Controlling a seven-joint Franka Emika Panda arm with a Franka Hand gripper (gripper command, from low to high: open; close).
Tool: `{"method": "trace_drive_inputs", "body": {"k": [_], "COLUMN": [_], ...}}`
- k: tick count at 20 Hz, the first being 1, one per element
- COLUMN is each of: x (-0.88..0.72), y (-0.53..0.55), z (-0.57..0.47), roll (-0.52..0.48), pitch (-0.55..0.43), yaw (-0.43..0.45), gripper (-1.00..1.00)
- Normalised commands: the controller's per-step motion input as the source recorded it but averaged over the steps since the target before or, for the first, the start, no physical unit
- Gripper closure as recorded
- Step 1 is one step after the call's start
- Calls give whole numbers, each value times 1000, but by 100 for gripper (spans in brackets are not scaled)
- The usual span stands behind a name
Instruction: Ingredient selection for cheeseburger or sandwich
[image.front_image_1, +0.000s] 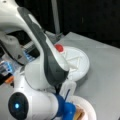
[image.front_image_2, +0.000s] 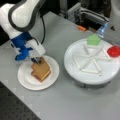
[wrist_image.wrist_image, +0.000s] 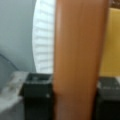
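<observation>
1. On the white paper plate (image.front_image_2: 27, 80), at seven o'clock in a front view, the sandwich (image.front_image_2: 40, 70) is stacked.
2. At its eleven o'clock edge, the gripper (image.front_image_2: 37, 60) pinches the top bread square (wrist_image.wrist_image: 78, 57) between both pads.
3. At two o'clock, the green piece (image.front_image_2: 93, 39) and red disc (image.front_image_2: 114, 51) lie unpicked on the turntable (image.front_image_2: 92, 75).

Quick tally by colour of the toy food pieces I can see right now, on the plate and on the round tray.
Tan-brown bread squares: 2, stacked on the white paper plate; the gripper grips the top bread square over the lower bread square.
Yellow cheese square: 1, beside the bread in the wrist view.
Green piece: 1, on the round tray.
Red disc: 1, same tray.
Total: 5
</observation>
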Motion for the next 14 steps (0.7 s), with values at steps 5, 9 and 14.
{"method": "trace_drive_inputs", "body": {"k": [5,9,14], "x": [-79,-62,-56], "y": [-23,-31,-39], "z": [-123,-131,-130], "roll": [-17,-8,-3], "pitch": [-157,-156,-142], "yaw": [16,21,27], "gripper": [100,100,-100]}}
